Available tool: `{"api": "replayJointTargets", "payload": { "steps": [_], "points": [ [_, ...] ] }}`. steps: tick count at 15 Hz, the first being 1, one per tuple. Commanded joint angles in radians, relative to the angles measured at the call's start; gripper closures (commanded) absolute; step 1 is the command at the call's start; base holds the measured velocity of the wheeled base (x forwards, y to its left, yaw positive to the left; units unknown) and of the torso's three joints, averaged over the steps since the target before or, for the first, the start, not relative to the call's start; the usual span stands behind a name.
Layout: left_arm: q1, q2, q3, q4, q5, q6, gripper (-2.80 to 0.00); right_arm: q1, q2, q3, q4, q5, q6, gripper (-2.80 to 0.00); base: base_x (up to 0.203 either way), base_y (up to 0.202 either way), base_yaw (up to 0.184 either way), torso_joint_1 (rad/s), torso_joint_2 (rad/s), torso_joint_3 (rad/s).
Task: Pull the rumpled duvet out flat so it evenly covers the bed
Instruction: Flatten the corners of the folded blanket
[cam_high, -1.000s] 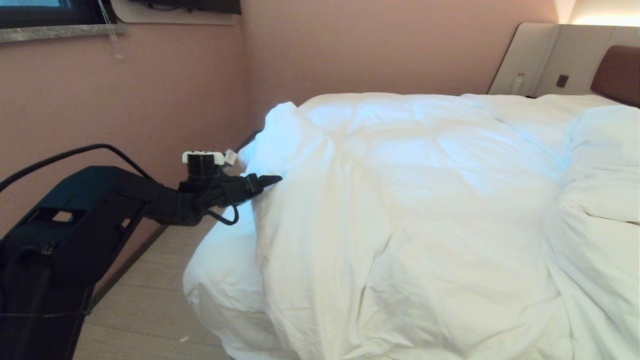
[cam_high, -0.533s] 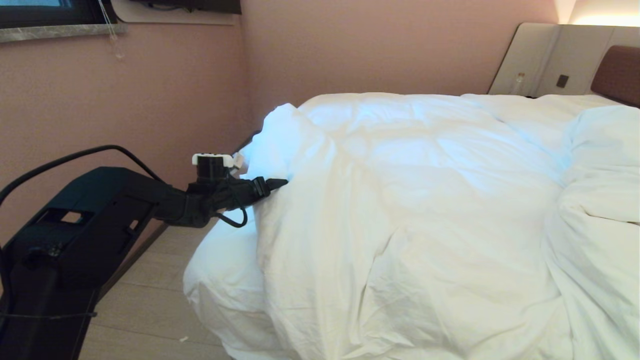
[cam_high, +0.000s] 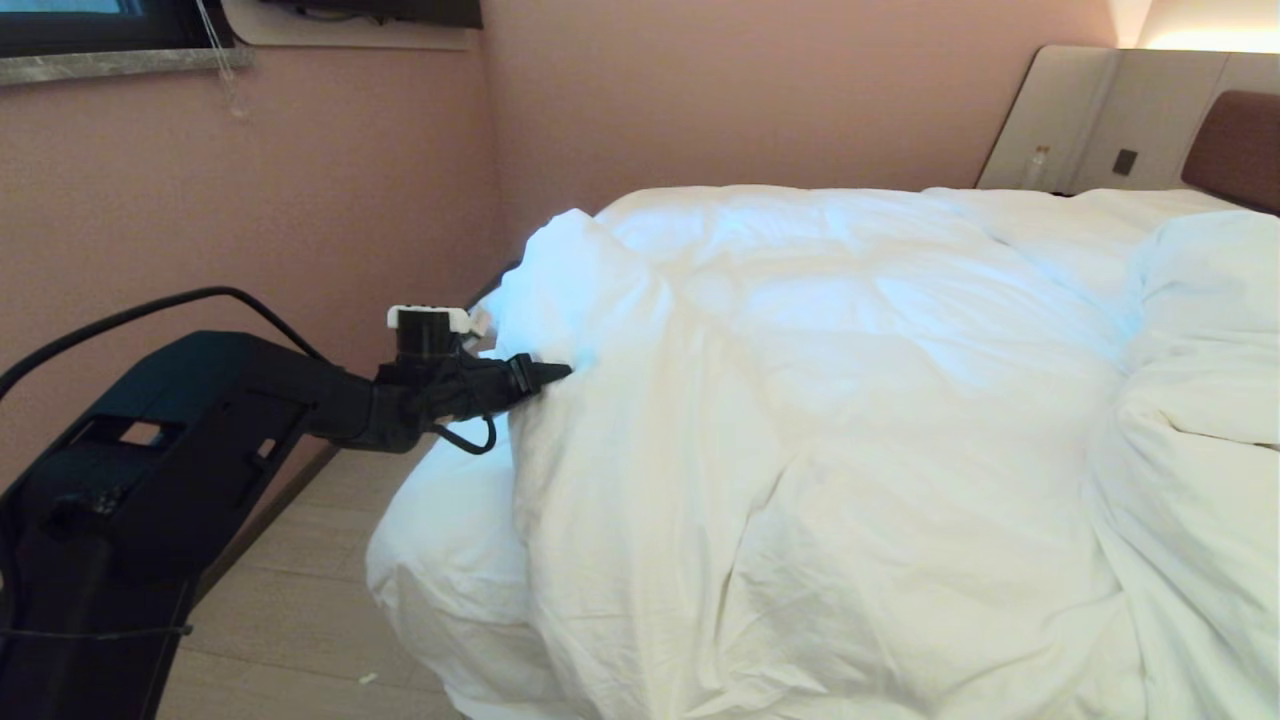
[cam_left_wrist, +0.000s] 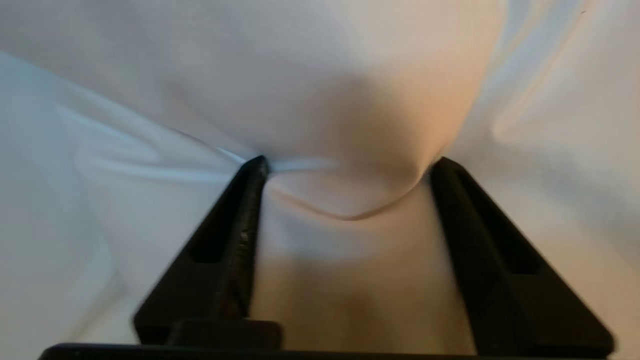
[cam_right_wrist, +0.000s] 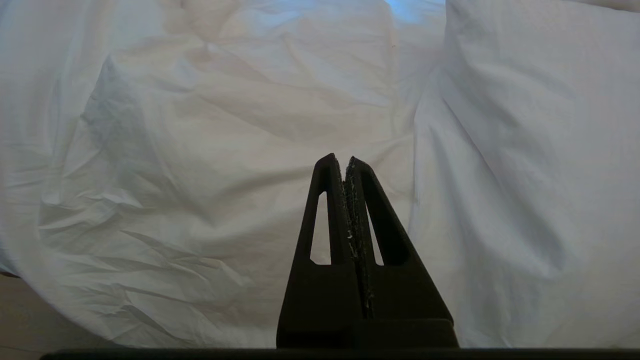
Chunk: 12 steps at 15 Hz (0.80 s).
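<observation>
Lengthwise, rumpled duvet runs toward headboard, bunched at left gripper.

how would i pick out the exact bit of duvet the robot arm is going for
Start at the pink wall's corner and drop to the near left side of the bed. There the white duvet rises into a puffy peak. The left gripper pushes into the fold just below that peak; a bulge of cloth sits between its spread fingers.
</observation>
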Motion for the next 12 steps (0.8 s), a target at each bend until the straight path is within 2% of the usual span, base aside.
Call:
{"api": "replayJointTargets", "payload": {
  "steps": [1,12],
  "points": [
    [0.0,-0.005,0.003,-0.004,-0.002,-0.005,0.0,0.0,0.001,0.0,0.0,0.0,0.0,0.0,0.0,0.0,0.0,0.0,0.0,0.0],
    [0.0,-0.033,0.008,0.001,-0.002,-0.005,0.0,0.0,0.001,0.0,0.0,0.0,0.0,0.0,0.0,0.0,0.0,0.0,0.0,0.0]
  ]
}}
